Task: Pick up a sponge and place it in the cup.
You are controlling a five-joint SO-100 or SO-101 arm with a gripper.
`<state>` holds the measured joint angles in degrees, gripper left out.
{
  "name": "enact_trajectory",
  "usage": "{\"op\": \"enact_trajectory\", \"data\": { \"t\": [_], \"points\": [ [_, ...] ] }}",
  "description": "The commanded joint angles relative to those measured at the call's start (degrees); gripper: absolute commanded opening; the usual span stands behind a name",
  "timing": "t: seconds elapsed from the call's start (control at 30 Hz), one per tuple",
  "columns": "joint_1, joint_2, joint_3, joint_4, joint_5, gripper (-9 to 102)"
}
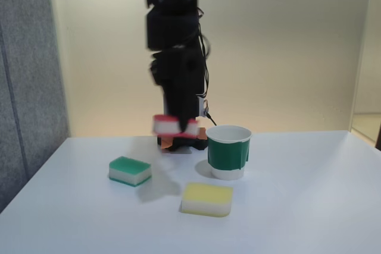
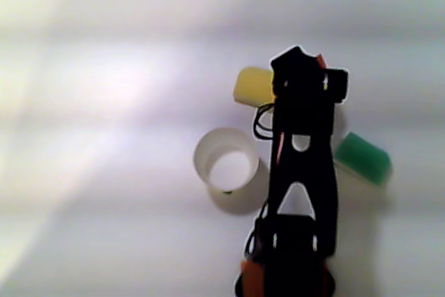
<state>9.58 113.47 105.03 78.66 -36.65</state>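
Note:
In the fixed view the sponge (image 1: pixel 172 127), red on top with a white middle, hangs blurred above the table, just left of the cup. My gripper (image 1: pixel 177 124) is shut on it, and the black arm rises straight above. The cup (image 1: pixel 228 151) is green with a white rim and stands upright on the table to the right of the sponge. From above, the cup (image 2: pixel 226 165) shows its white inside, apparently empty. The black arm (image 2: pixel 302 158) passes along its right side, and the sponge is hidden under it.
A green-topped sponge (image 1: pixel 130 171) lies front left and a yellow-topped sponge (image 1: pixel 206 198) front centre on the white table (image 1: pixel 309 206). From above, the yellow sponge (image 2: pixel 250 86) and the green sponge (image 2: pixel 361 159) flank the arm. A grey panel (image 1: pixel 27 75) stands at the left.

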Motion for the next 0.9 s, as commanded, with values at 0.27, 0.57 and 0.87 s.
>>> {"op": "enact_trajectory", "data": {
  "t": [0.27, 0.57, 0.87],
  "points": [
    [-15.4, 14.9, 7.9, 2.3, 26.6, 0],
    [-29.1, 20.0, 15.0, -1.1, 41.9, 0],
    [-35.2, 25.3, 21.4, -3.3, 44.3, 0]
  ]
}}
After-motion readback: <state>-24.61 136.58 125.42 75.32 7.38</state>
